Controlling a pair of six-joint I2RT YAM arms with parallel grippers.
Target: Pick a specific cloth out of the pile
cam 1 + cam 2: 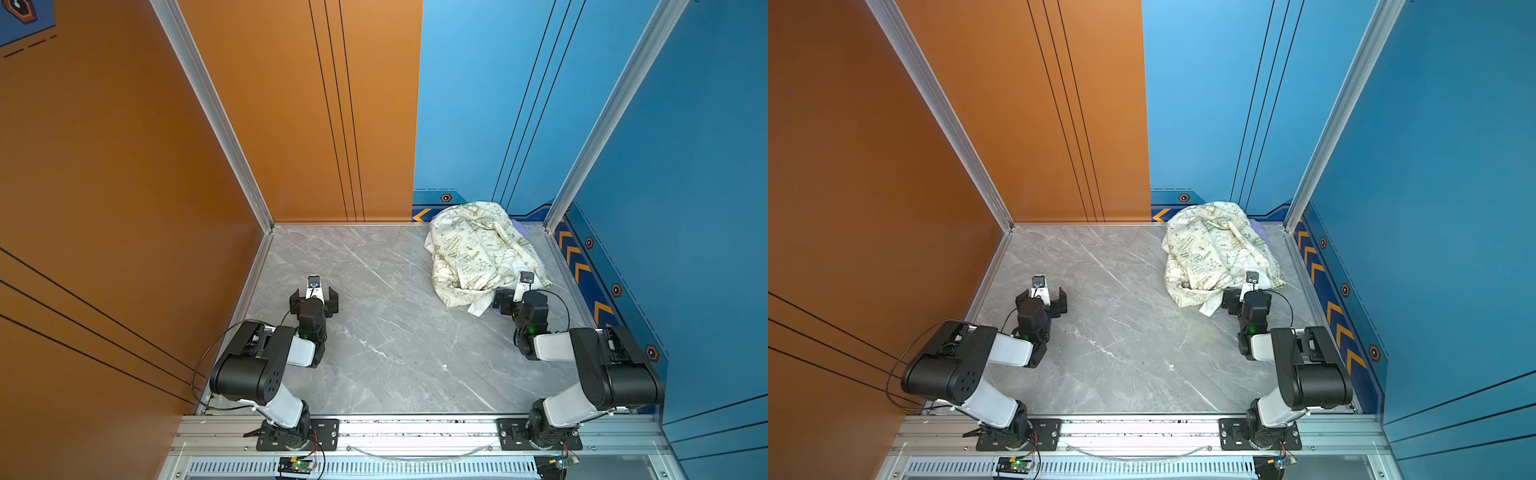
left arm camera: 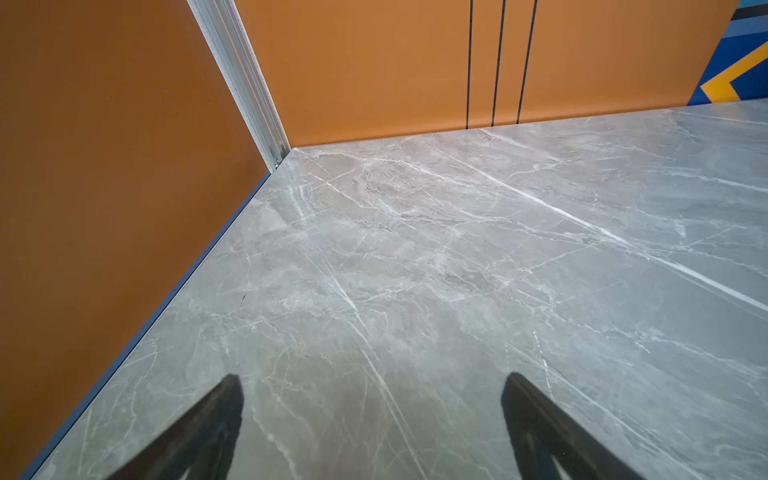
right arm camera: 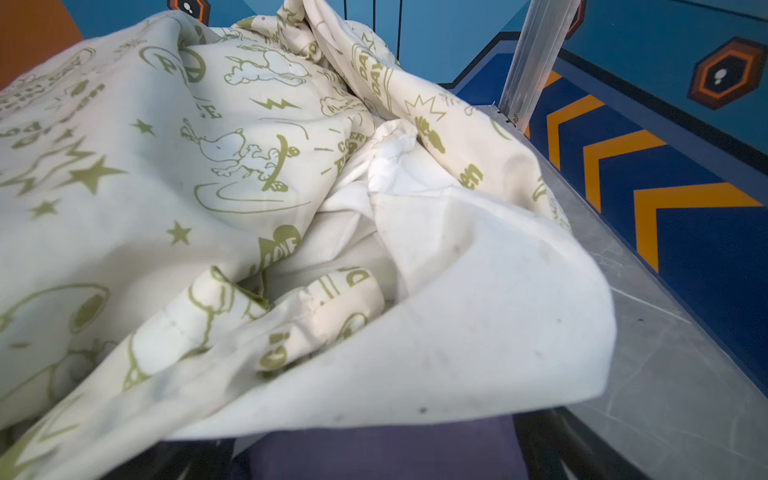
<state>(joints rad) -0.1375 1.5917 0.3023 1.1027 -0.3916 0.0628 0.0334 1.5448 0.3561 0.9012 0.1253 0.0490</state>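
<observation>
The pile (image 1: pixel 469 249) (image 1: pixel 1208 249) lies at the back right of the table; its top is a large cream cloth with green doodles (image 3: pixel 145 187). A plain white cloth (image 3: pixel 478 332) hangs over its near edge. The lavender cloth peeks out behind the pile (image 1: pixel 523 232) (image 1: pixel 1258 230). A fold of the lavender cloth (image 3: pixel 382 457) also lies under the white cloth, between the fingers of my right gripper (image 3: pixel 374 449) (image 1: pixel 521 291), which stands open at the pile's near edge. My left gripper (image 1: pixel 314 293) (image 2: pixel 372 381) is open over bare table at the left, holding nothing.
The grey marble table (image 1: pixel 374 332) is walled by orange panels (image 1: pixel 124 187) at left and back and blue panels (image 1: pixel 685 208) at right and back. An aluminium post (image 3: pixel 536 58) stands in the back right corner close to the pile.
</observation>
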